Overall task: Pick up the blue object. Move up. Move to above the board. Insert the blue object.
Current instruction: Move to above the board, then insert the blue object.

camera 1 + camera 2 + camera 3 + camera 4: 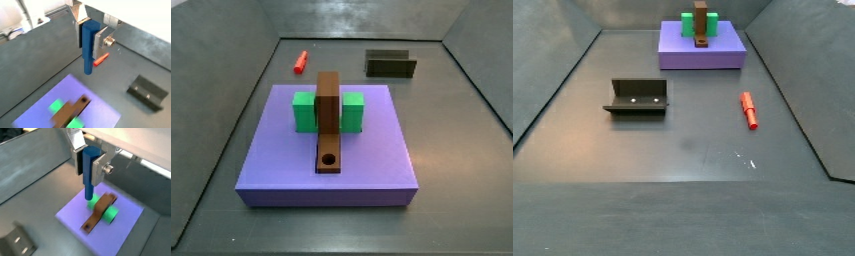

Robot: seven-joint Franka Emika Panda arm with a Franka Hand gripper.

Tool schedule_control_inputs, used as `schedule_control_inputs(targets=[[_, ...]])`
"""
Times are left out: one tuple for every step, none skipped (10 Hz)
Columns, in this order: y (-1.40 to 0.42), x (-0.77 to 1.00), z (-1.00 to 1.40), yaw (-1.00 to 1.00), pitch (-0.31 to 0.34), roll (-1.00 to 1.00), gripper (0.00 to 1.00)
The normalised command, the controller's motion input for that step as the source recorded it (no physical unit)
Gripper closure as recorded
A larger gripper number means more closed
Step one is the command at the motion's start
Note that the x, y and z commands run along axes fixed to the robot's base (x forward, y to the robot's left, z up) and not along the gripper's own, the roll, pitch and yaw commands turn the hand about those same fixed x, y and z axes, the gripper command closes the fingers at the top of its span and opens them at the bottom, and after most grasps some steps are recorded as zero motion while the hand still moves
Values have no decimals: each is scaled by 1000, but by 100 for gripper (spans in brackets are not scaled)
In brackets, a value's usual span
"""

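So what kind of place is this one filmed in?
Probably a simulated or lab test bin: bare grey floor with sloped walls, a fixture, and a purple slab carrying the board. The gripper holds the blue object above it.

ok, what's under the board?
The board lies across the green block, which sits on the purple slab. The block's middle is covered by the board. The gripper, not in either side view, holds the blue rod above.
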Motion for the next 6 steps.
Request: schedule_control_inputs(targets=[[-466, 103, 82, 9, 156, 15, 100], [0, 0, -57, 0, -3, 0, 100], [-3, 20, 0, 0, 0, 0, 100], [-383, -31, -394, 0, -90, -9, 100], [-629, 0, -549, 129, -109, -41, 100], [-654, 0, -609, 134, -114, -27, 100]])
